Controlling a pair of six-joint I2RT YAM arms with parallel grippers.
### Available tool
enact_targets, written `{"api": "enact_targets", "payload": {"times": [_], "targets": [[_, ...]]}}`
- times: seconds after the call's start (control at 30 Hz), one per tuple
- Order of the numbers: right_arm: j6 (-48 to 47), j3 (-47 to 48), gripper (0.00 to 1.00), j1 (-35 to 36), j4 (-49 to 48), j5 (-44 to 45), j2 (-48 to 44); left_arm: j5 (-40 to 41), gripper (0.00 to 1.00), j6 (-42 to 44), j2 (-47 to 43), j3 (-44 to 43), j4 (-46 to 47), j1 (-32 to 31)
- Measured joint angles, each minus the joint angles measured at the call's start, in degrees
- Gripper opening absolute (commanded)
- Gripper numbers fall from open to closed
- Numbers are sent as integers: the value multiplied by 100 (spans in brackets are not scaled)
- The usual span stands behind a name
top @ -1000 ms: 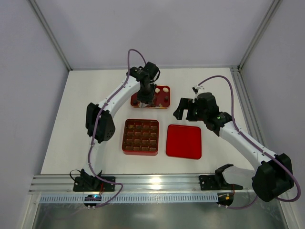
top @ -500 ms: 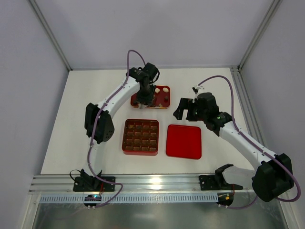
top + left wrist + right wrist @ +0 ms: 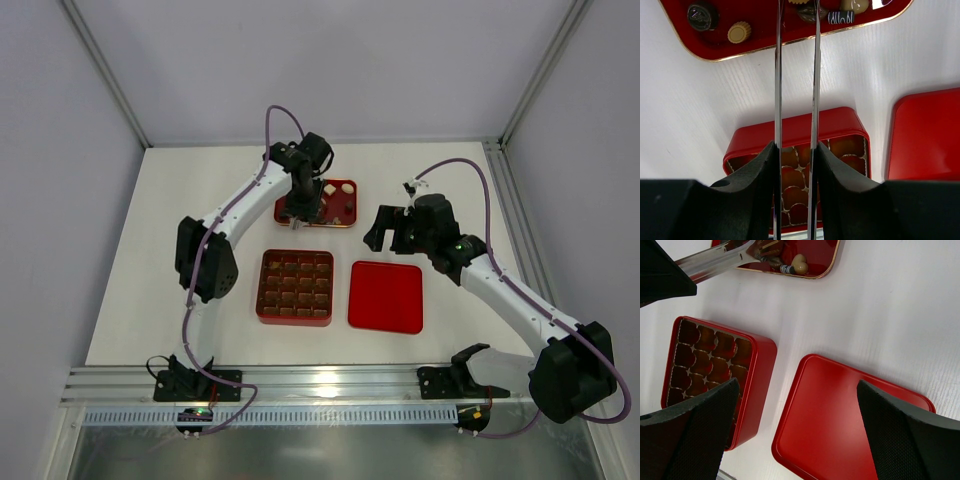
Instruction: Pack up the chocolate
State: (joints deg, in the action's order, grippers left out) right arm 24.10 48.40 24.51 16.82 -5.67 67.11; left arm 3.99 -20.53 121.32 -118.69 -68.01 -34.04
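Both blades seemingly inside tray rim

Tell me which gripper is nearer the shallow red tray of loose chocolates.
Left. The left gripper is over the shallow red tray; the right gripper hangs apart, to its right.

White table carries a red tray, gridded red box and flat lid.

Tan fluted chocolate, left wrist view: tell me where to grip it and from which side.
Grip the tan fluted chocolate across its round sides, coming from above: it sits flat in the red tray with bare floor around it.
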Motion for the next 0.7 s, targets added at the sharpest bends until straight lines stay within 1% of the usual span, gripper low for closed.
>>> {"api": "enact_targets", "payload": {"times": [0.07,0.23,0.7], "targets": [[0,0,100,0,0,0,0,0,32,0,0,2,0,0],[0,0,100,0,-2,0,0,7,30,2,0,-2,-2,0],[0,0,100,0,0,0,0,111,30,4,0,-409,-111,39]]}}
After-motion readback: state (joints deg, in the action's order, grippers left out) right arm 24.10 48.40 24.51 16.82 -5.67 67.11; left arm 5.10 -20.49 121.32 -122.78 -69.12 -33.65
